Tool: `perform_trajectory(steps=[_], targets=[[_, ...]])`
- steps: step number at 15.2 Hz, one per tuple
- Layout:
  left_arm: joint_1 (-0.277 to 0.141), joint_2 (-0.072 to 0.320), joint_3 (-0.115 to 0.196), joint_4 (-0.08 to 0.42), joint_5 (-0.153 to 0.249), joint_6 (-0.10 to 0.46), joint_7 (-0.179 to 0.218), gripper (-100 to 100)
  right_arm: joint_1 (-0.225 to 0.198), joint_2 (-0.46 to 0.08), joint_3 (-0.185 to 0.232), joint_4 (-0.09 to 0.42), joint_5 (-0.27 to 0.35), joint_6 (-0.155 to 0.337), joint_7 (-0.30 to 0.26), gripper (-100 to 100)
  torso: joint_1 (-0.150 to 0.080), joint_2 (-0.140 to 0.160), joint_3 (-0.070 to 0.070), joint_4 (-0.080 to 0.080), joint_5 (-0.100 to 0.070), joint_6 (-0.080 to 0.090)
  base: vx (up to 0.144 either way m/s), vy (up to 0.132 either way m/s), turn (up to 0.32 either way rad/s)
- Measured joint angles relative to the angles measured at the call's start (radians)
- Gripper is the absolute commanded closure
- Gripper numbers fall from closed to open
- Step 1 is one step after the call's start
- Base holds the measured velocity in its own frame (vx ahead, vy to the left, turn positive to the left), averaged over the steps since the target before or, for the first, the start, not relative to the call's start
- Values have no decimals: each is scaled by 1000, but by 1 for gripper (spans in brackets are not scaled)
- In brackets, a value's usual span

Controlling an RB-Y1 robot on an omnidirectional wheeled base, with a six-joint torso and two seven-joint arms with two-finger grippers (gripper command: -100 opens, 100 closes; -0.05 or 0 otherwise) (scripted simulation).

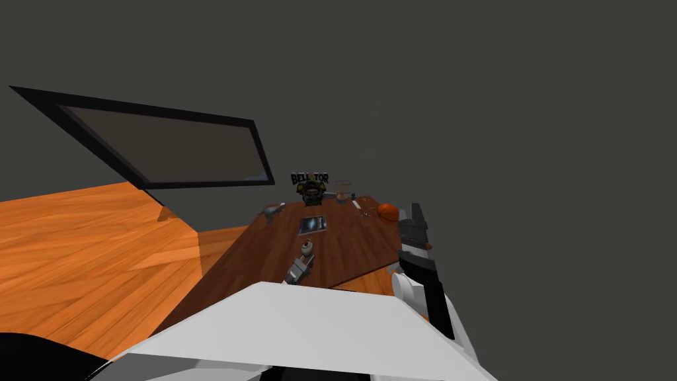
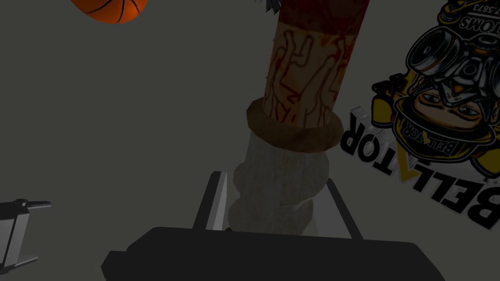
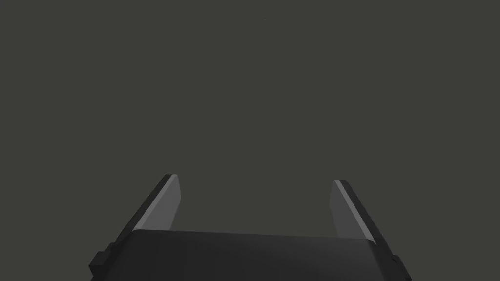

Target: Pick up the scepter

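Observation:
The scepter point(image 2: 298, 92) has a pale wrapped handle, a brown collar and a tan shaft with red markings. My left gripper point(image 2: 274, 178) is shut on the pale handle, a finger point(image 2: 215, 205) pressing each side. In the head view the left gripper point(image 1: 299, 268) holds the scepter point(image 1: 307, 247) over the near end of the brown table point(image 1: 350, 251); I cannot tell whether it touches the top. My right gripper point(image 3: 254, 178) stands open with nothing between its fingers, raised beside the table's right edge point(image 1: 410, 213).
On the table's far end are an orange basketball point(image 1: 387, 211), a Bellator logo figure point(image 1: 309, 182) and small grey items. A dark flat picture point(image 1: 312, 225) lies mid-table. A dark-framed panel point(image 1: 165, 145) hangs on the grey wall. Orange wood floor point(image 1: 79, 251) lies to the left.

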Motion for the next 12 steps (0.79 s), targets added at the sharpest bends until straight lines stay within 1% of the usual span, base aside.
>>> perform_trajectory(steps=[1, 2, 3, 4, 6, 7, 9, 10, 11, 12], targets=[[-15, 6, -2, 18, 14, 0, -4, 100, 0, 0, 0, 0, 0, 0, 0, 0, 0, 1, -1, -2, 1, 0, -142, -47, -74], [-38, 21, -7, 38, 34, 2, -8, 100, 0, 0, 0, 0, 0, 0, 0, 0, -1, 2, -1, -4, 2, 0, -138, -50, -80], [-60, 35, -11, 58, 54, 5, -11, 100, 0, 0, 0, 0, 0, 0, 0, 0, -1, 2, -1, -5, 4, 0, -82, -37, -35], [-72, 42, -14, 74, 66, 7, -11, 100, 0, 0, 0, 0, 0, 0, 0, 0, -1, 1, -3, -8, 5, 0, -94, -50, -70], [-116, 71, -21, 123, 108, 6, -19, 100, 0, 0, 0, 0, 0, 0, 0, 0, -1, -1, -5, -10, 7, 1, -91, -45, -56], [-125, 78, -24, 136, 120, 8, -21, 100, 0, 0, 0, 0, 0, 0, 0, 0, -1, -1, -6, -12, 8, 0, -122, -47, -94], [-168, 107, -34, 176, 159, 16, -25, 100, 0, 0, 0, 0, 0, 0, 0, 0, 0, -1, -7, -13, 9, 1, -105, -33, -66], [-178, 113, -36, 193, 172, 14, -29, 100, 0, 0, 0, 0, 0, 0, 0, 0, 0, -2, -8, -14, 9, 0, -106, -44, -67], [-203, 126, -39, 223, 192, 11, -35, 100, 0, 0, 0, 0, 0, 0, 0, 0, 1, -3, -9, -15, 10, 0, -117, -62, -83], [-219, 140, -45, 239, 212, 14, -38, 100, 0, 0, 0, 0, 0, 0, 0, 0, 0, -3, -9, -16, 10, 0, -83, -45, -22]])
